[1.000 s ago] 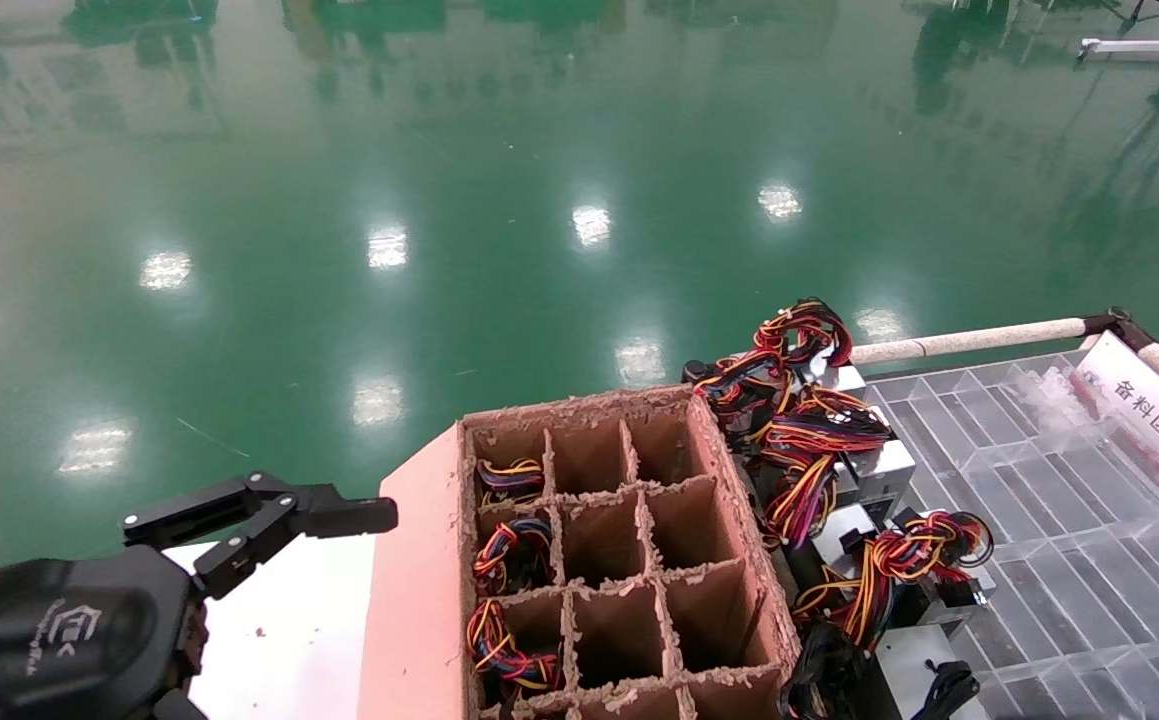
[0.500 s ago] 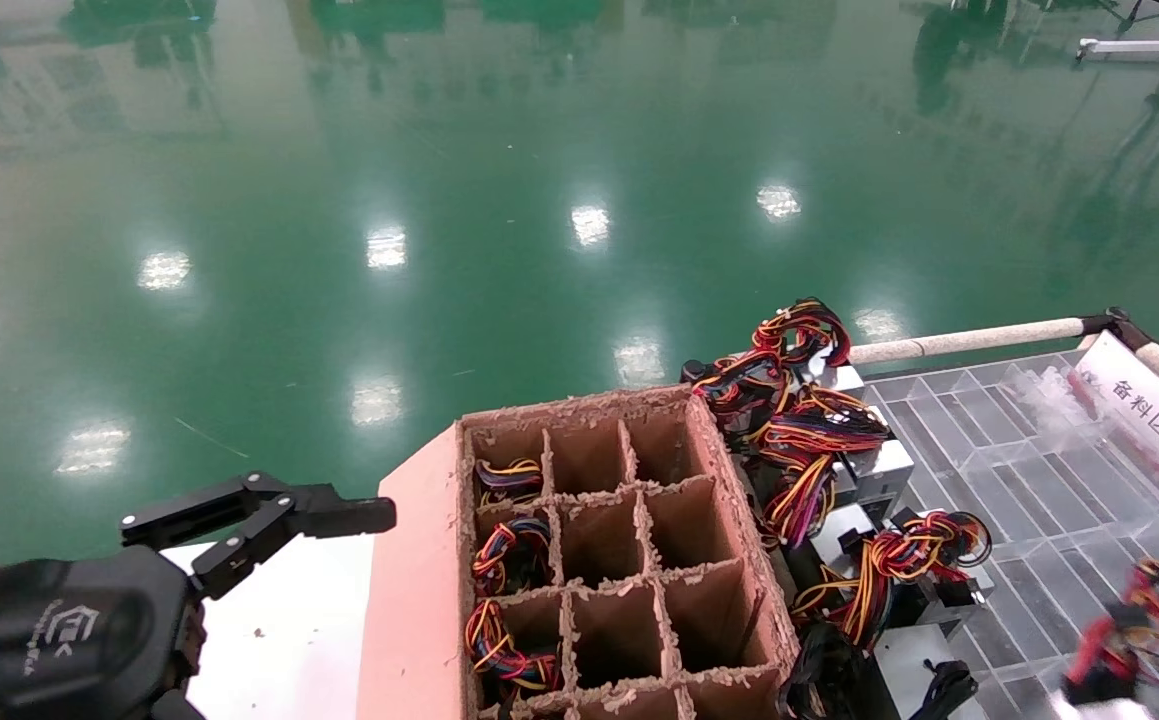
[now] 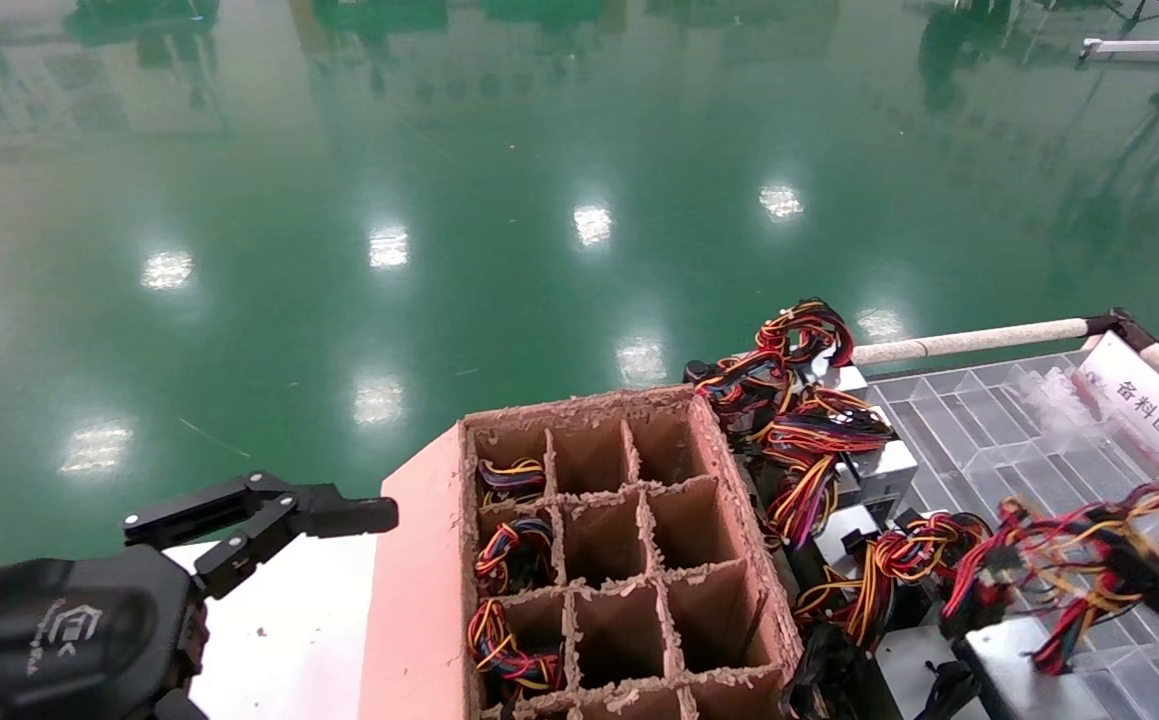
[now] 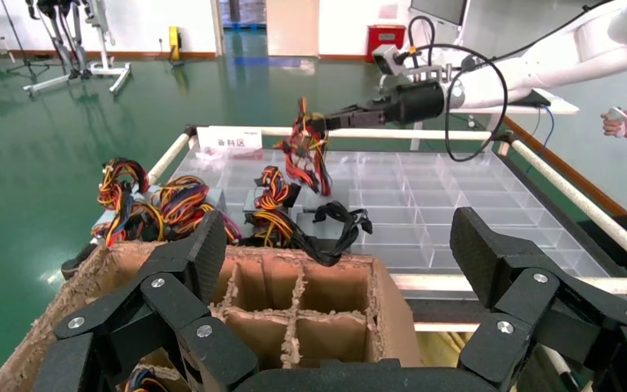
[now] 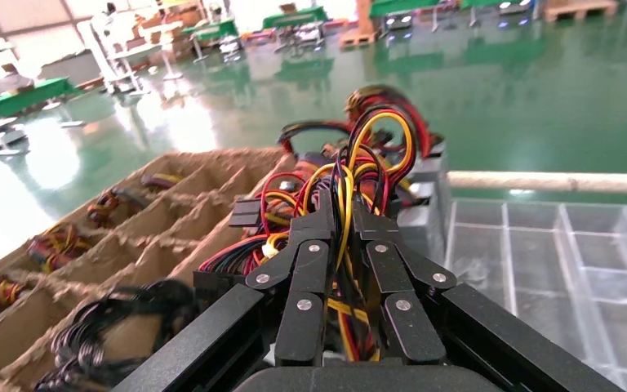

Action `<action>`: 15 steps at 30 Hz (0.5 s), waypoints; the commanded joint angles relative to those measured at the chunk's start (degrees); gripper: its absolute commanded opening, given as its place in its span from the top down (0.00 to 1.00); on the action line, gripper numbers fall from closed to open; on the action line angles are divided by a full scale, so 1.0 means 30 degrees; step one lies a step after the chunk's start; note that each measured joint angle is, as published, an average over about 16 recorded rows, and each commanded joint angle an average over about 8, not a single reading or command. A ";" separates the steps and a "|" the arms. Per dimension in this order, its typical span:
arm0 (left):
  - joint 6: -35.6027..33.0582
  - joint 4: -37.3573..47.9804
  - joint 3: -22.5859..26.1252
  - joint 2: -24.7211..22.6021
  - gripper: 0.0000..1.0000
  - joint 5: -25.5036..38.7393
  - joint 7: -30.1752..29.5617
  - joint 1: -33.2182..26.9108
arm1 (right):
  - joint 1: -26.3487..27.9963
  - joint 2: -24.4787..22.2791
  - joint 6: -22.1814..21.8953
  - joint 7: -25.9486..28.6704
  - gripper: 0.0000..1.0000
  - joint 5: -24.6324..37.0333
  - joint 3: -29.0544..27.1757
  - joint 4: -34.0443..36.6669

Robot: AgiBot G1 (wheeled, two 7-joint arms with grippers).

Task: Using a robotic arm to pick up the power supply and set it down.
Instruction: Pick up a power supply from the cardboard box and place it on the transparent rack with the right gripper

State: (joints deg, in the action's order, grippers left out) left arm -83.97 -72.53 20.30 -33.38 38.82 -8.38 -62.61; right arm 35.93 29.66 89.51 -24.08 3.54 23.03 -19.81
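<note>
right gripper (image 5: pixel 344 214) clamps power supply (image 3: pixel 1024 665) wires (airborne) | above clear tray (image 3: pixel 1059 450) | left gripper (image 4: pixel 335 269) spread

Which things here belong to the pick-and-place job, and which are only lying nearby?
Belong to the job:
- right gripper, shut on the wire bunch
- power supply, hanging by its wires
- clear tray grid, probably where it goes

Lying about:
- other power supplies beside the box
- divided cardboard box
- white label sign
- left gripper, open, parked near the box

Left gripper (image 3: pixel 269 520) parked low at the robot's left — fingers spread wide. Right gripper (image 5: pixel 344 214) extended forward, white arm raised — fingers clamped on a wire bundle (image 5: pixel 359 163).
</note>
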 commanded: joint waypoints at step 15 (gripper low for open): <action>0.0006 0.0005 -0.0001 0.0002 0.00 -0.0005 0.0001 0.0004 | 0.0941 0.0185 0.0267 0.0141 0.00 0.0990 0.0590 0.0451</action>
State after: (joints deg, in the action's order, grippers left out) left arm -83.95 -72.52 20.29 -33.38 38.80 -8.38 -62.60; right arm 38.76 30.22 90.31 -23.66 6.47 24.77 -18.48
